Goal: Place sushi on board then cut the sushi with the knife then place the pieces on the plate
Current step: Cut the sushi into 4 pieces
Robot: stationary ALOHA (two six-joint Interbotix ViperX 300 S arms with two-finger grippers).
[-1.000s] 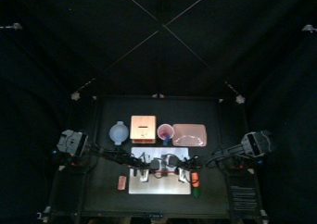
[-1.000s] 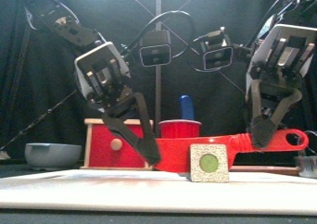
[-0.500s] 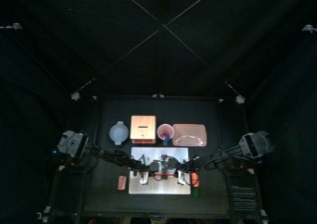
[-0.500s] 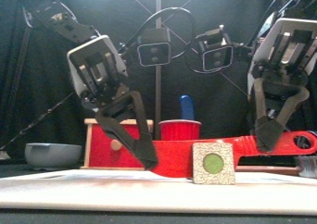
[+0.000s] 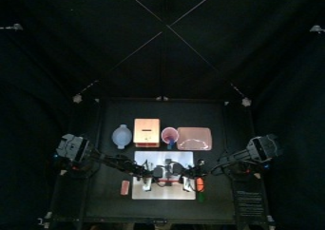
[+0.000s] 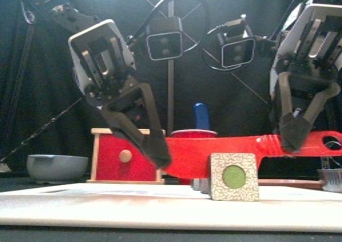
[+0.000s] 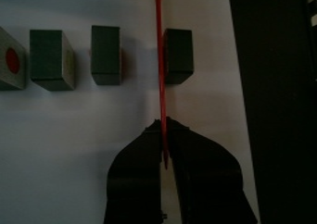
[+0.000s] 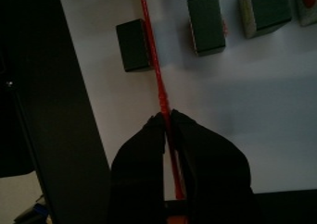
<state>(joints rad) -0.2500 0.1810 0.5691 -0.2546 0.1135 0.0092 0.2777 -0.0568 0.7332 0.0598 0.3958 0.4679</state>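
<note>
A red toy knife (image 6: pixel 247 144) hangs level over the white cutting board (image 6: pixel 120 204), held at both ends. My left gripper (image 6: pixel 162 158) is shut on its blade tip and my right gripper (image 6: pixel 286 144) is shut on its handle end. In the left wrist view the thin blade (image 7: pixel 158 70) runs between two dark green sushi blocks (image 7: pixel 179 56) (image 7: pixel 107 55). The right wrist view shows the blade (image 8: pixel 150 52) beside a single block (image 8: pixel 132 45), with other blocks (image 8: pixel 206 22) spaced along the board. One block (image 6: pixel 234 178) stands near the front, its green-centred face showing.
Behind the board stand the wooden box with a red drawer front (image 5: pixel 146 132), the blue-grey bowl (image 5: pixel 121 134), the red cup (image 5: pixel 169 135) holding a blue knife (image 6: pixel 201 116), and the pink tray (image 5: pixel 196 136).
The red knife, held by both grippers, has risen a little above the board. The near sushi block has moved a little toward the front.
</note>
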